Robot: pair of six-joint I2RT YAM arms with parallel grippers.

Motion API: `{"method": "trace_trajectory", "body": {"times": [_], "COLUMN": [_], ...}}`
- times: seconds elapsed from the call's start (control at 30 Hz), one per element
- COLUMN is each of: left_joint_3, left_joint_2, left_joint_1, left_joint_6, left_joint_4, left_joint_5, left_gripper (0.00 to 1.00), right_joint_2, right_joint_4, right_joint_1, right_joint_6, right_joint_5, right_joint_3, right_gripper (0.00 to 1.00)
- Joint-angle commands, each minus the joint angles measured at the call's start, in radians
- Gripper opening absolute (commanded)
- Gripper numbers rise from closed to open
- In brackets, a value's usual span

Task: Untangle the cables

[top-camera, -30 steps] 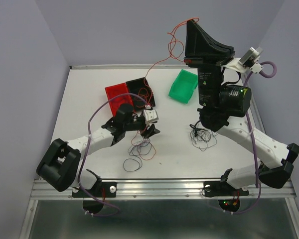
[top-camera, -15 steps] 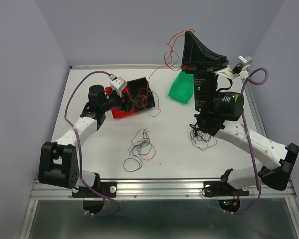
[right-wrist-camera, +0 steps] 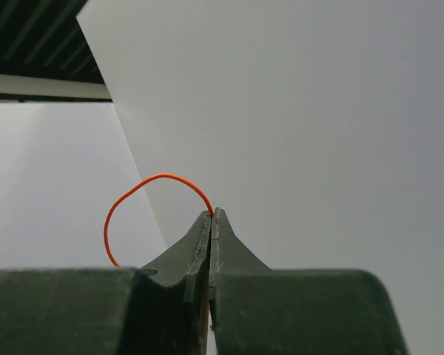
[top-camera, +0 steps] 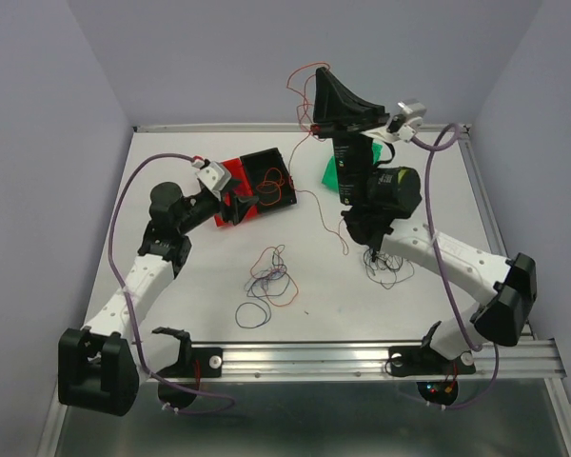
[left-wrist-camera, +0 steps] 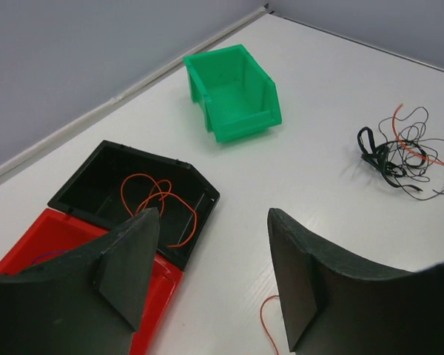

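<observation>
— What's the right side holding?
— My right jaws are pressed together on an orange wire. Their wrist camera shows it looping out of the tips against blank wall, nothing more. Only the overhead view shows those jaws raised high, the wire trailing down from them toward the black bin.
— And the left?
— My left jaws are spread, with nothing between them. Just ahead of them, their camera shows an orange strand curled inside the black bin, with the red bin adjoining it. The green bin is farther ahead and the black tangle is off to their right. Overhead adds a mixed loose bunch and a blue loop on the surface, off to the near side of those jaws.
</observation>
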Motion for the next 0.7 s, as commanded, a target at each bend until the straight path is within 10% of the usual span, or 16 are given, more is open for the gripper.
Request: {"method": "trace_trajectory", "body": {"times": [0.0, 0.67], "left_joint_3": [-0.028, -0.013], "left_joint_2": [-0.05, -0.018], "left_joint_1": [-0.001, 0.006], "left_joint_6": [0.011, 0.04], "left_joint_4": [0.056, 0.02], "left_joint_5": [-0.105, -0.337], "left_gripper": [0.72, 0.74], "right_joint_2": [0.076, 0.676], "right_joint_4": [0.032, 0.026], "right_joint_1": [-0.063, -0.212], "right_joint_6": [0.07, 0.292], "right_joint_5": [-0.01, -0.058], "right_joint_3": [0.077, 0.587], "right_gripper": [0.01, 0.0]}}
